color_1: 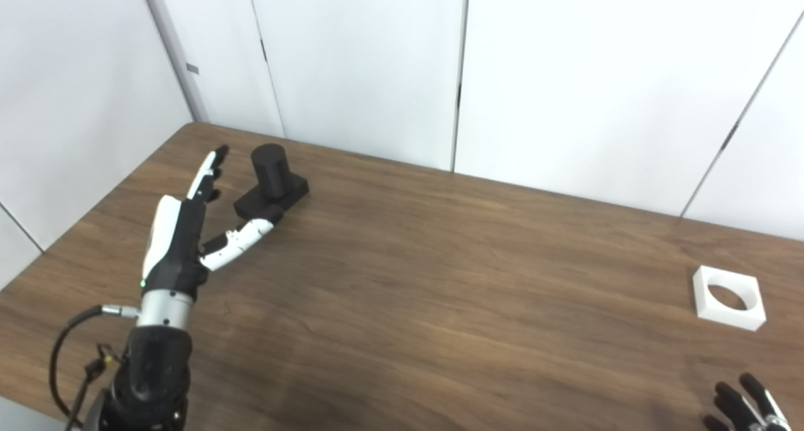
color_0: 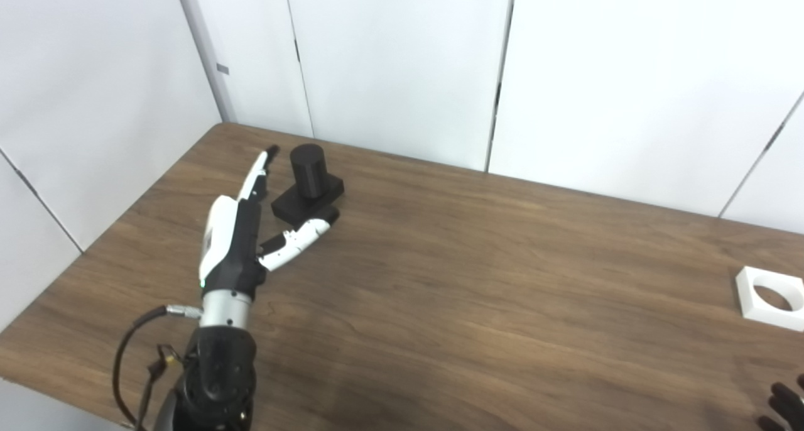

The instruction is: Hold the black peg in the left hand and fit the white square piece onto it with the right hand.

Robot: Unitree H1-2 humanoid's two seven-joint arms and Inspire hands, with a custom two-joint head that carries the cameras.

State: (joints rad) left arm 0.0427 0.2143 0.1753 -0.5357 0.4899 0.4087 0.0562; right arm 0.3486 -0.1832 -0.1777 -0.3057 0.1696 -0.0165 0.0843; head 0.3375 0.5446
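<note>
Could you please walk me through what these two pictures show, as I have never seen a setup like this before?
Both pictures come from two cameras side by side on a humanoid robot's head, looking down at a brown table. The left hand is open, its fingers and thumb spread beside the black peg, a cylinder upright on a rectangular base; whether they touch is unclear. The white square piece, which has a round hole, lies far right. Only the right hand fingertips show at the bottom corner. Nothing is held.

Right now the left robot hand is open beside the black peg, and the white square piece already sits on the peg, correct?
Not quite. The left robot hand is open beside the black peg, but the white square piece lies on the table far to the right, as the right eye view shows.
</note>
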